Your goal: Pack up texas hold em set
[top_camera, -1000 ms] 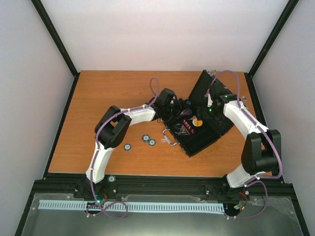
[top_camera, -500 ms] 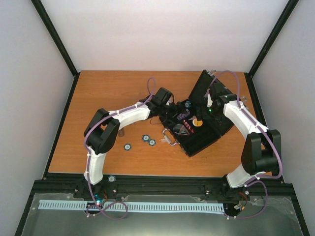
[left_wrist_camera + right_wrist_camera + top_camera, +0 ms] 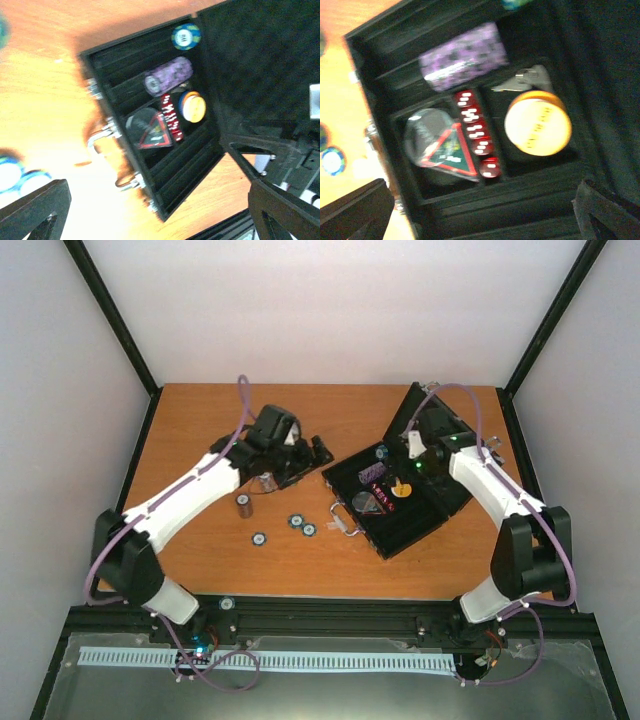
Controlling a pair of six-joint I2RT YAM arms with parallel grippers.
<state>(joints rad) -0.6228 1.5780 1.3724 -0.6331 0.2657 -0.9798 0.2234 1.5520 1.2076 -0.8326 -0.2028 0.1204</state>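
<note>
The black case lies open right of centre with its lid raised. Inside are a purple chip stack, a blue-yellow chip, a round yellow-white disc, a row of red dice, a clear round piece and a red-edged triangular one. My left gripper is open and empty over the table left of the case; its wrist view shows the case and purple stack. My right gripper is open and empty above the case interior, the disc below it.
A small dark chip stack stands on the table left of centre. Three loose blue-white chips lie in front of the case's silver handle. Black frame posts and white walls ring the table.
My left arm has swung left out of the case and now hangs over the table. The purple stack stays in the case. The right gripper shifted slightly.
</note>
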